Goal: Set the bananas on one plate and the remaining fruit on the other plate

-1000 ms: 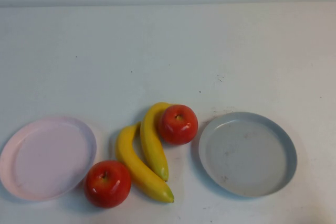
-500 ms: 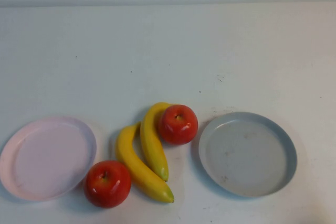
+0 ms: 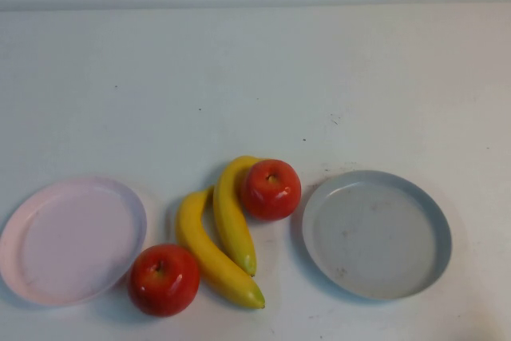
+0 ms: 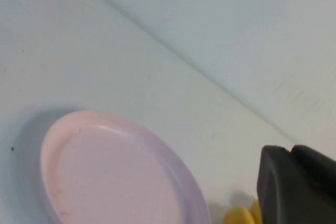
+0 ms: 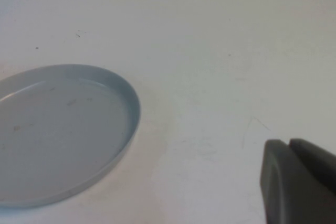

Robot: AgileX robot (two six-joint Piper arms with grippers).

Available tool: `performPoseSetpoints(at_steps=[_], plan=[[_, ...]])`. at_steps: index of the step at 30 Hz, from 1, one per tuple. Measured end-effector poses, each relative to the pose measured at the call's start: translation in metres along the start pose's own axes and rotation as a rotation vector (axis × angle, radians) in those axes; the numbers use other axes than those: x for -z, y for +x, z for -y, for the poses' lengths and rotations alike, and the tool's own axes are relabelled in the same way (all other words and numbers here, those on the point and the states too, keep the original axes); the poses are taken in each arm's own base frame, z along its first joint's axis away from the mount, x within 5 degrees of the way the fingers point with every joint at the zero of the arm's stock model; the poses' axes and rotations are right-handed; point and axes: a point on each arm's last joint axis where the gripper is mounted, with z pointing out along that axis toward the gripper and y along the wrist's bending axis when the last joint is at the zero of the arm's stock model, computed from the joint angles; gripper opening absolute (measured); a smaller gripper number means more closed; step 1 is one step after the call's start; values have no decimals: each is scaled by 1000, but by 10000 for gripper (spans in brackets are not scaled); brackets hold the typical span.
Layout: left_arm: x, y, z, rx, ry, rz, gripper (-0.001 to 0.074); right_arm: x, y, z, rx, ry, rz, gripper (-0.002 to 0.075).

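A: Left gripper (image 4: 296,184) sits clenched beside the pink plate (image 3: 48,197), holding nothing. Right gripper (image 5: 299,182) is likewise clamped empty, off the table (image 3: 255,77) near the grey plate (image 3: 435,221).

B: Both bananas (image 3: 227,221) lie touching at table centre. One apple (image 3: 271,189) touches them at 1 o'clock, the other apple (image 3: 164,279) at 8 o'clock. Plates bare.

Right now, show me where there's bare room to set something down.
Free: inside the pink plate, inside the grey plate, and the table behind everything. Crowded: between the plates, where bananas and apples cluster. Both hands are shut, outside the high view.
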Motion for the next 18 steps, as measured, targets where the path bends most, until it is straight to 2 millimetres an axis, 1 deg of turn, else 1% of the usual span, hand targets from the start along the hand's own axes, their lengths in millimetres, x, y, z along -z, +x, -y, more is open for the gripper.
performPoseSetpoints(at_steps=[2, 6, 9, 12, 14, 18], plan=[[2, -5, 6, -20, -34, -64, 0, 0, 0, 0, 0, 0, 0, -17], [3, -35, 33, -134, -93, -193, 0, 0, 0, 0, 0, 0, 0, -17], [-1, -61, 55, -257, -128, -305, -1, 0, 0, 0, 0, 0, 0, -17], [-10, -80, 73, -408, -167, -487, -1, 0, 0, 0, 0, 0, 0, -17], [-20, -86, 79, -501, -190, -642, -2, 0, 0, 0, 0, 0, 0, -17], [-45, -85, 83, -612, -175, -894, -2, 0, 0, 0, 0, 0, 0, -17]])
